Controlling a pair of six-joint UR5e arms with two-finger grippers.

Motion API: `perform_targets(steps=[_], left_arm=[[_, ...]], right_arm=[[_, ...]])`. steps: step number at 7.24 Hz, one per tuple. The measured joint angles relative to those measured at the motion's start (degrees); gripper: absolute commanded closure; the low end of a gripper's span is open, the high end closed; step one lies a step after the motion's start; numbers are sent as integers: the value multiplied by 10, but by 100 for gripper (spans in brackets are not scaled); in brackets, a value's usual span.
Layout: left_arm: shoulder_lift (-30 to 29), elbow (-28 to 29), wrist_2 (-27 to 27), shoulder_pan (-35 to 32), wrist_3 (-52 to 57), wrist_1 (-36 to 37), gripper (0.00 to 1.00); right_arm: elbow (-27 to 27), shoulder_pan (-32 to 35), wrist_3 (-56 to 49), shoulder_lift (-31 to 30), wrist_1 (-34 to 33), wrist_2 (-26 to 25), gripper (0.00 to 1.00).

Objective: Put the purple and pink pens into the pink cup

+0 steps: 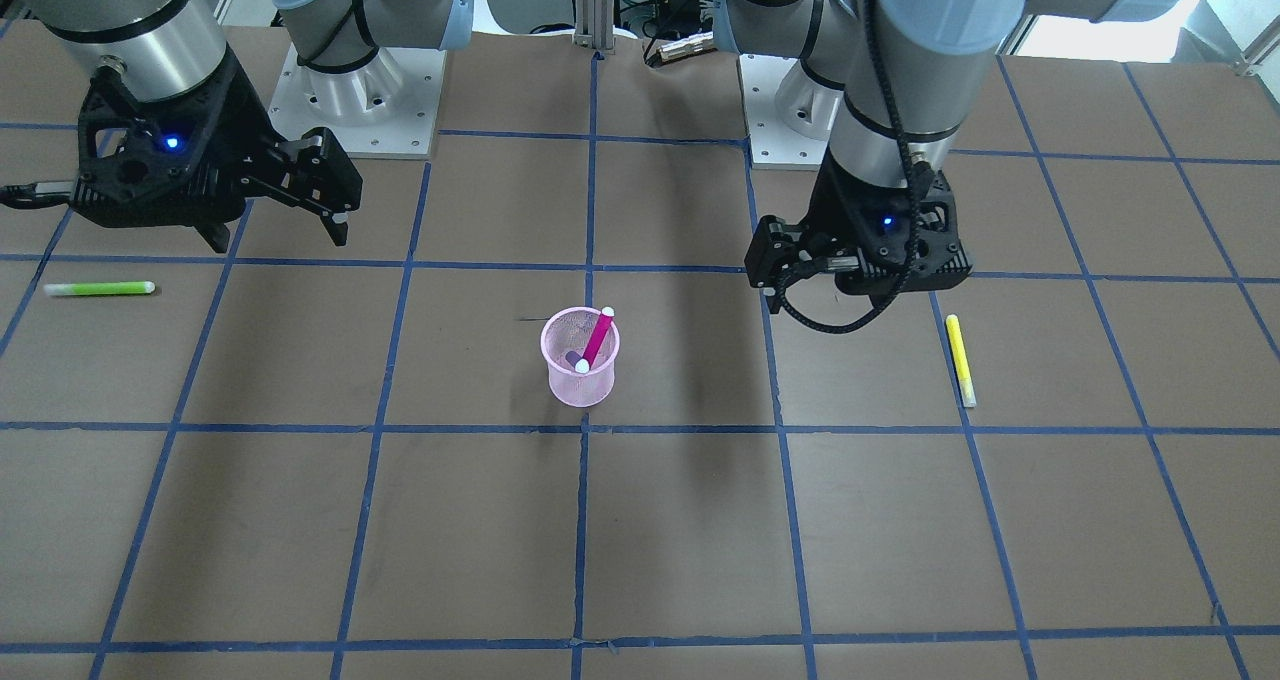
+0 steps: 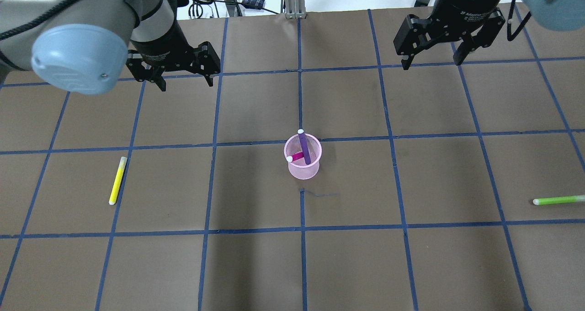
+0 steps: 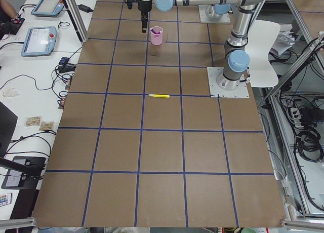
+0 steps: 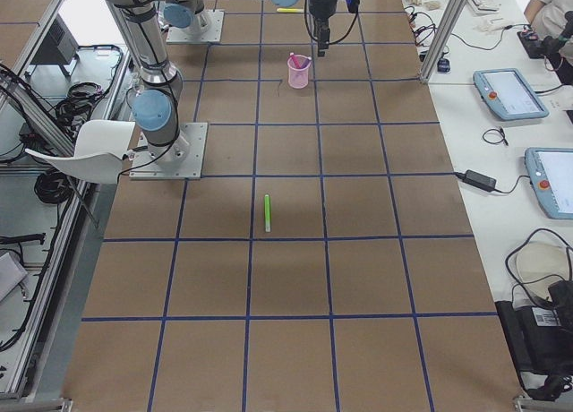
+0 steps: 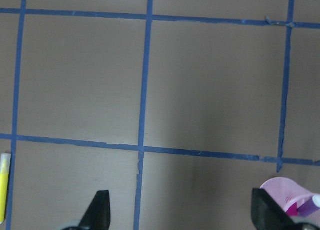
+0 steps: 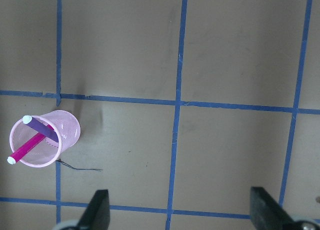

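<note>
The pink mesh cup (image 2: 301, 171) stands upright at the table's middle. It also shows in the front view (image 1: 582, 388) and the right wrist view (image 6: 70, 127). A pink pen (image 2: 297, 156) and a purple pen (image 2: 305, 148) both stand inside it, leaning on the rim. My left gripper (image 2: 185, 83) is open and empty, hovering behind and to the left of the cup. My right gripper (image 2: 432, 64) is open and empty, hovering behind and to the right of the cup. The left wrist view shows part of the cup with its pens, and the yellow pen.
A yellow pen (image 2: 117, 180) lies on the table to the left of the cup. A green pen (image 2: 557, 200) lies near the right edge. The brown table (image 2: 256, 265) carries a grid of blue tape. The arm bases stand at the back.
</note>
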Motion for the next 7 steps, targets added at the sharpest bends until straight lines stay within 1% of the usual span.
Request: perform_targets(steps=[2, 3, 5, 7], left_arm=[[32, -3, -16, 44, 70, -45, 0], [49, -5, -16, 59, 92, -63, 0], [71, -15, -10, 74, 106, -81, 0], [77, -23, -10, 79, 107, -87, 0]], right_arm=[[-1, 0, -3, 0, 0, -2, 0], [0, 0, -4, 0, 0, -4, 0], [0, -1, -5, 0, 0, -2, 0], [0, -1, -7, 0, -1, 0, 0]])
